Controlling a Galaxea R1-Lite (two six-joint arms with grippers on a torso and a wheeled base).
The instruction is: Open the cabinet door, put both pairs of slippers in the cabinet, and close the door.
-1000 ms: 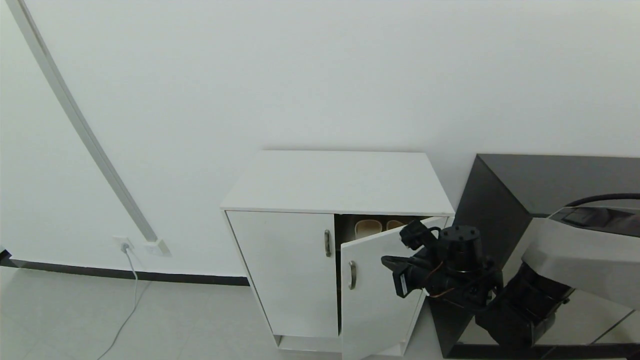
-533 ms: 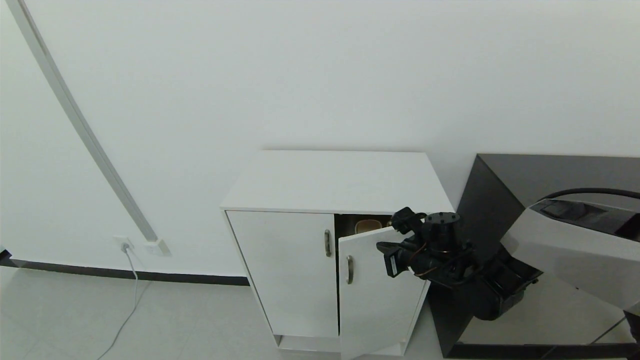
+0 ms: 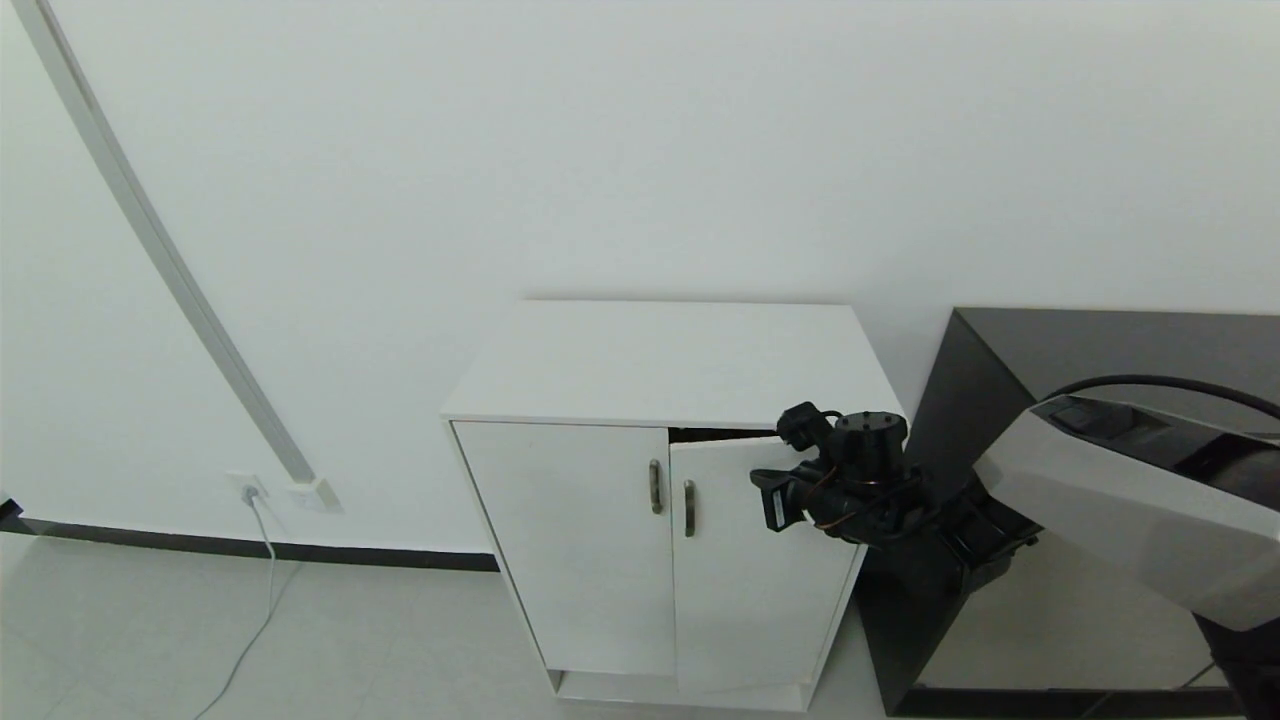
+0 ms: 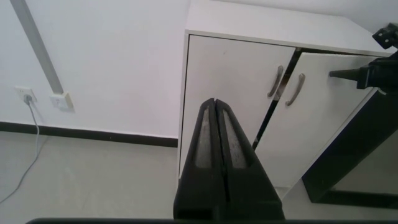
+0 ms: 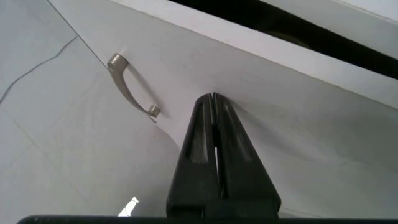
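Well, my right tool (image 5: 213, 99), pinched together, rests on the door (image 5: 298, 118); slipping toward its handle (image 5: 134, 86) could leave it ajar.

Narrow slit (image 3: 715, 434) atop nearly closed right door (image 3: 740, 600)
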